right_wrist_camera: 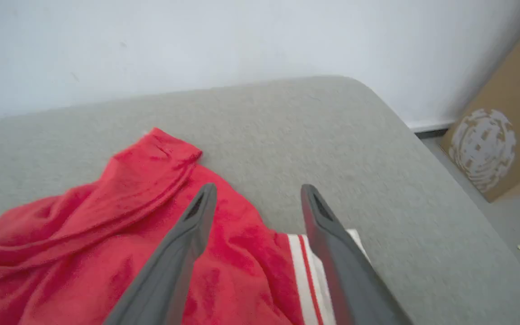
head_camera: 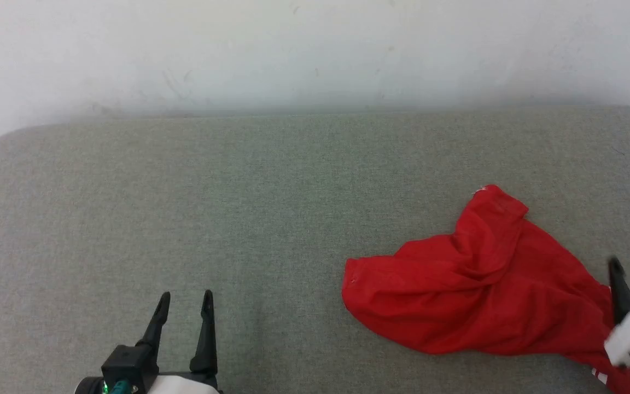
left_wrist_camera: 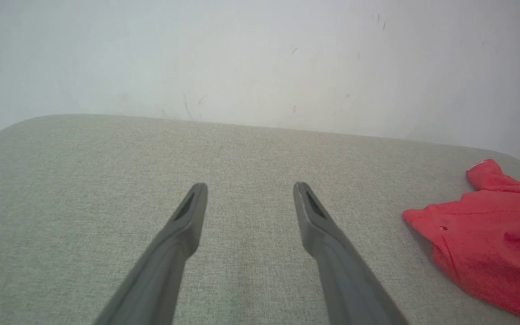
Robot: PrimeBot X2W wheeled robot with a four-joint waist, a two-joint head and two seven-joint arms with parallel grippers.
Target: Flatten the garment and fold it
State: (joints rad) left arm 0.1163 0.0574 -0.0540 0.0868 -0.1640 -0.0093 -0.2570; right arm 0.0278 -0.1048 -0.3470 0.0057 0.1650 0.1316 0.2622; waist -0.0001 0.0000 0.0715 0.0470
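- Step in hand, by the look of it: flattening, barely begun, with folding some way off.
- Red shirt (head_camera: 457,295) bunched in a loose heap at the near right of the grey worktop (head_camera: 184,191). One corner poking toward the far side, and a white sleeve (right_wrist_camera: 307,275) with striped trim at the near right end.
- Right jaws spread open, low over that right end of the shirt, one side above red cloth and the other above the white sleeve. Nothing pinched between them.
- Left jaws open as well and empty, at the near left, over bare worktop and well apart from the shirt.
- Next, probably: lower the right jaws onto a hem or sleeve edge and close on a single layer, not the whole bunch.
- Then bring the left jaws across to the shirt's left edge for a second hold, and draw the two holds apart to spread the cloth toward the open middle.
- Worth minding: right edge of the worktop close by, so pull leftward and toward the far side rather than off the side.
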